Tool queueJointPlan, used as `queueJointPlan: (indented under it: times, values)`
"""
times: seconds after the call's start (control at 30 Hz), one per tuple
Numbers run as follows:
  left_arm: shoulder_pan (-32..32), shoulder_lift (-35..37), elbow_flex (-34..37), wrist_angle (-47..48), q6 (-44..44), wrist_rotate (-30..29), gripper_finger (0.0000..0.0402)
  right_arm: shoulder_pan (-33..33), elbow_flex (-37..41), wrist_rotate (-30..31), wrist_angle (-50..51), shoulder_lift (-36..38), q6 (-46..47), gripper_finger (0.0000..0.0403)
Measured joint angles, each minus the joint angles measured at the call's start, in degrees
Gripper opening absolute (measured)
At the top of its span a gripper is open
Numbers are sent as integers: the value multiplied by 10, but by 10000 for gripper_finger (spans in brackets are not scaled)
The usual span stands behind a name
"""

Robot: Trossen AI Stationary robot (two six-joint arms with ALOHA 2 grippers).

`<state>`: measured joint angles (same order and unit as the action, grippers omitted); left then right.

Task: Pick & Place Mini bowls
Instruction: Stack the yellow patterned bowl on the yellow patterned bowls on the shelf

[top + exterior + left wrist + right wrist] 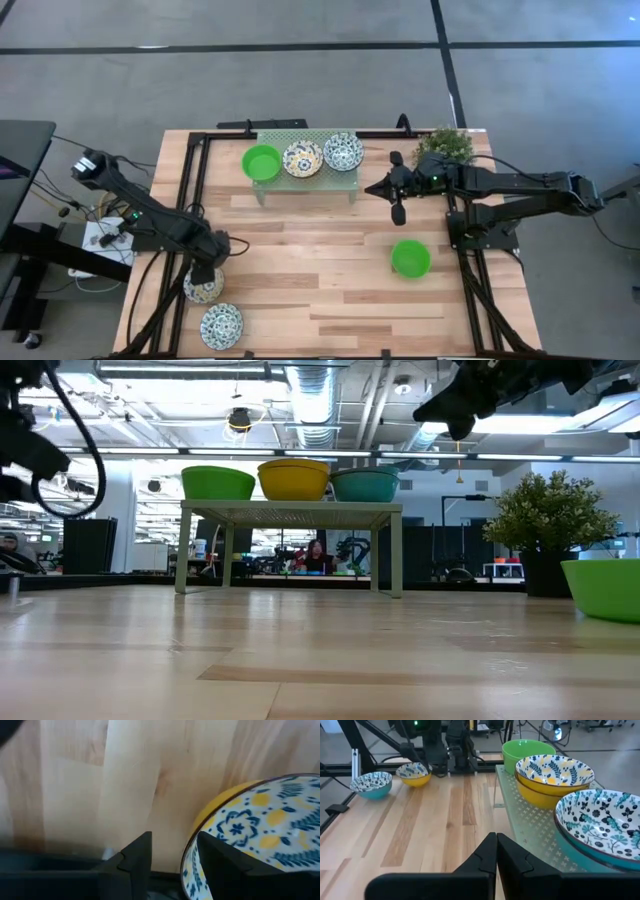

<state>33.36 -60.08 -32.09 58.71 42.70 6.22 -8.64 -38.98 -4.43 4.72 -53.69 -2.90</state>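
A yellow bowl with a blue-and-yellow floral inside (260,825) sits on the table near its left edge (203,289). My left gripper (175,857) points down, open, at that bowl's far rim, one finger over the inside and one outside. A teal floral bowl (221,325) sits nearer the front edge. A plain green bowl (410,258) sits at the right. On the pale green rack (340,180) rest a green bowl (262,162), a yellow floral bowl (302,158) and a teal floral bowl (343,151). My right gripper (395,190) hovers shut to the right of the rack, holding nothing. My left gripper comes from above, pointing down, with its fingers (220,860) astride the yellow bowl's rim (192,845) on the bowl's far side. The bowl sits upright on the table. I cannot tell whether either finger touches the rim.
A small potted plant (443,146) stands at the far right, behind my right arm. Black frame rails (195,190) run along the table's left and right sides. Bare wood lies in the middle of the table, in front of the rack.
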Motion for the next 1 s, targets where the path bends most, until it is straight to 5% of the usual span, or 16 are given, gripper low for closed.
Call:
queueJointPlan:
  times: [0.17,0.4,0.53,1.0]
  values:
    - [0,-17,12,-22,0,13,147,0,0,0,0,0,0,5]
    - [0,-19,10,-53,20,45,21,0,0,0,0,0,0,5]
    - [-5,-20,-1,-56,52,34,16,0,0,0,-3,0,0,5]
    - [-122,-21,-108,-49,104,-190,12,-1,0,0,-10,0,-6,5]
